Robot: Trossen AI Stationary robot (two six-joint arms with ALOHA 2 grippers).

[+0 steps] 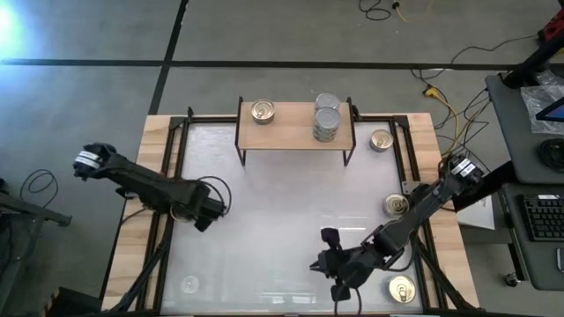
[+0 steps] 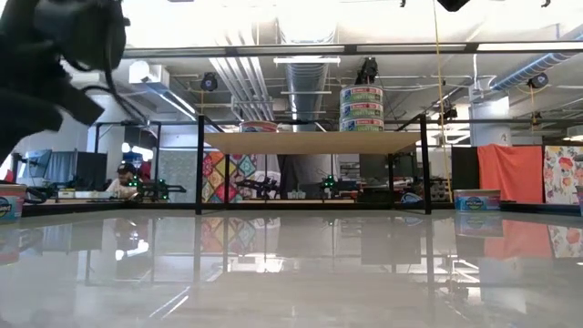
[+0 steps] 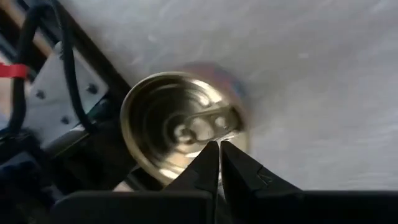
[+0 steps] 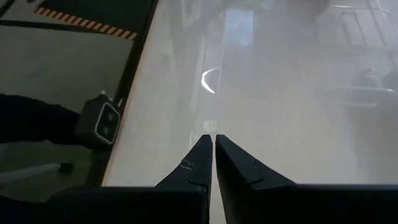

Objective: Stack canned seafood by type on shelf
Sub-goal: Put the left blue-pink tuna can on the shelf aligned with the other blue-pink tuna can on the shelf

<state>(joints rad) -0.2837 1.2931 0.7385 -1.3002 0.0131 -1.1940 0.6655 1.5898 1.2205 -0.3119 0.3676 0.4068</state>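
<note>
The shelf (image 1: 295, 132) stands at the table's far edge. On its board are one gold-lidded tin (image 1: 263, 111) and a stack of three silver-lidded tins (image 1: 326, 119) (image 2: 362, 107) with another silver-lidded tin behind it. Three more gold-lidded tins sit on the table's right side (image 1: 381, 139) (image 1: 397, 205) (image 1: 401, 289). My left gripper (image 1: 210, 216) (image 3: 219, 144) is shut over another gold pull-ring tin (image 3: 180, 127) at the table's left edge; the arm hides this tin in the high view. My right gripper (image 1: 324, 264) (image 4: 213, 138) is shut above bare table near the near edge. My left gripper comes from above with its shut fingertips (image 3: 211, 155) over the lid's rim (image 3: 236, 134) beside the pull ring. Whether they touch the tin cannot be told. The tin stands upright on the table.
Black frame rails (image 1: 176, 167) run along the table's left and right sides, close to the left-side tin (image 3: 68, 106). A small camera box (image 4: 102, 121) sits at the near edge. The glossy white middle of the table (image 1: 291, 194) is open room.
</note>
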